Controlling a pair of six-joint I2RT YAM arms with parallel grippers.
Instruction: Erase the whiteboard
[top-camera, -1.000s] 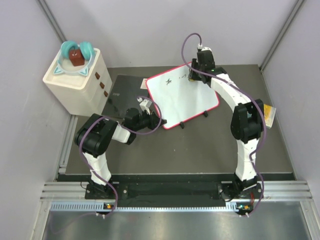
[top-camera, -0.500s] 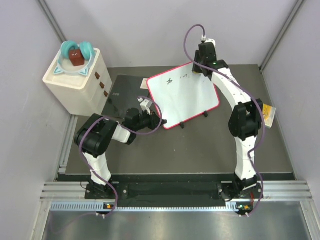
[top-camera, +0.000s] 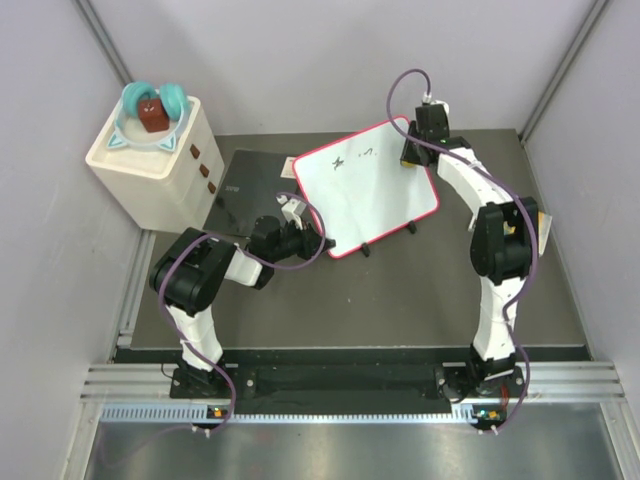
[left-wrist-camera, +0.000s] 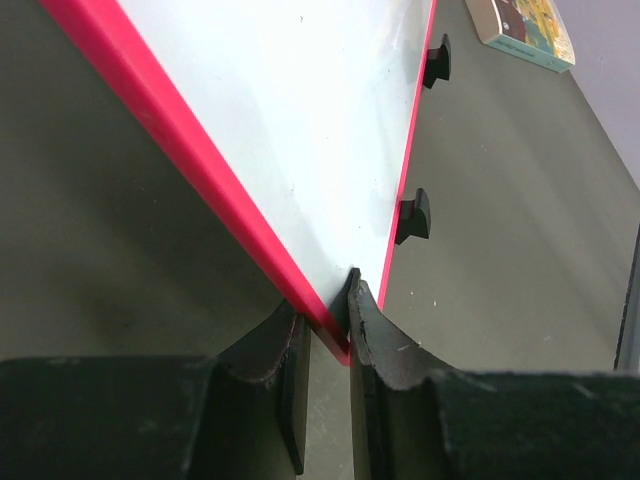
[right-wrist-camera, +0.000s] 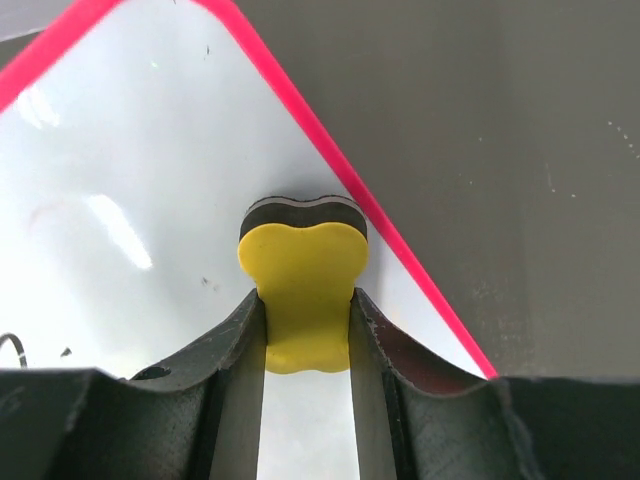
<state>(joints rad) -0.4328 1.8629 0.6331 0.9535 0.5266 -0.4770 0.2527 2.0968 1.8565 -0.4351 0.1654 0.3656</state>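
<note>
the whiteboard (top-camera: 365, 195) lies on the dark table (top-camera: 400, 300), in the middle and a little toward the far side, turned so that one corner points to the left arm

the left gripper (left-wrist-camera: 327, 305) is clenched on this near corner: in the left wrist view its two black fingers (left-wrist-camera: 285, 350) press the red frame from both sides, and two small black feet (left-wrist-camera: 414, 215) stick out from the edge of the board beyond it

the right gripper (right-wrist-camera: 308, 300) is over the far right corner of the board and grasps a yellow eraser (right-wrist-camera: 305, 270) firmly between its fingers; the dark felt end of the eraser seems to rest on the white surface, just beside the red frame

two small black marks (top-camera: 342, 160) are on the far part of the board, to the left of the right gripper; the rest of the white surface looks clean

a dark grey slab (top-camera: 245, 190) lies just beside the left side of the board, and a white box with small drawers (top-camera: 150, 170) stands at the far left of the table, apart from the board
</note>
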